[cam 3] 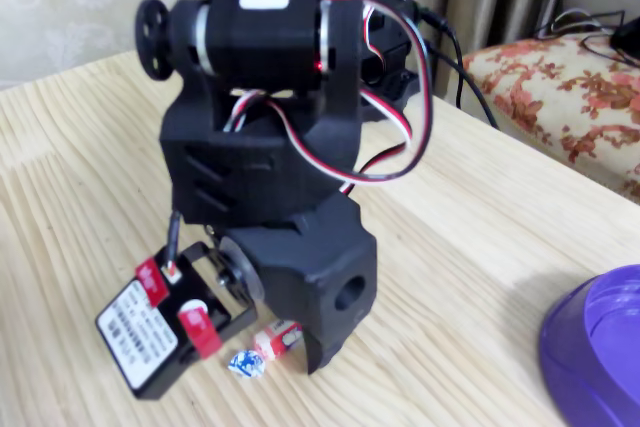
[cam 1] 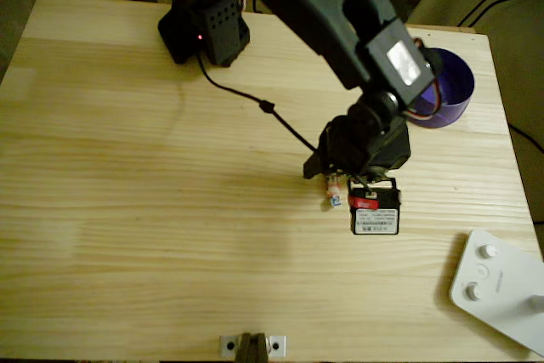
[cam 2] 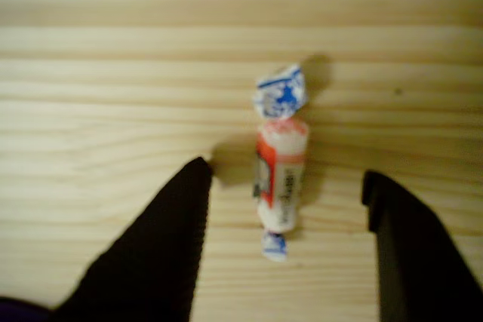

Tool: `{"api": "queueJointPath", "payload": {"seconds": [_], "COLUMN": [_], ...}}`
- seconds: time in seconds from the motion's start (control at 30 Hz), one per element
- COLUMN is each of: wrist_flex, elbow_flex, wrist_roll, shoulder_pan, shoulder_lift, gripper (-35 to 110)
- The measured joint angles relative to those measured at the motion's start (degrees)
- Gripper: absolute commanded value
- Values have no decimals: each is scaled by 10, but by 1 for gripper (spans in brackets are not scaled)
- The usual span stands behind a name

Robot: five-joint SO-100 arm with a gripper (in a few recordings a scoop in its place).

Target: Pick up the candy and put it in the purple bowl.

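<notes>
The candy point(cam 2: 281, 171) lies lengthwise between the spread fingers of the released claw point(cam 2: 287, 209), crosswise to its closing line.

Pale wood, matt black plastic, one crinkled wrapper

The table point(cam 1: 153, 210) is light planked wood with visible grain, smooth and softly sheened; the gripper point(cam 2: 287, 239) and arm housings look like matt black plastic – the fingers point(cam 2: 166, 246) dull and faintly ribbed. The candy point(cam 2: 281, 167) wears a crinkled, slightly glossy printed wrapper with twisted ends. The purple bowl point(cam 1: 455, 82) reads as smooth plastic with a mild shine – the white device point(cam 1: 501, 291) is matt plastic too.
</notes>
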Motion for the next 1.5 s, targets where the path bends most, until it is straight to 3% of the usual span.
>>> {"api": "queueJointPath", "payload": {"seconds": [0.23, 0.43, 0.47, 0.83, 0.9, 1.5], "wrist_flex": [0, 0, 0, -7, -13, -20], "elbow_flex": [-4, -4, -4, 1, 8, 54], "wrist_roll": [10, 11, 7, -38, -43, -66], "shoulder_pan": [4, 4, 4, 25, 32, 62], "shoulder_lift": [-5, -5, -5, -5, -4, 19], "gripper": [28, 28, 21, 20, 9, 3]}}
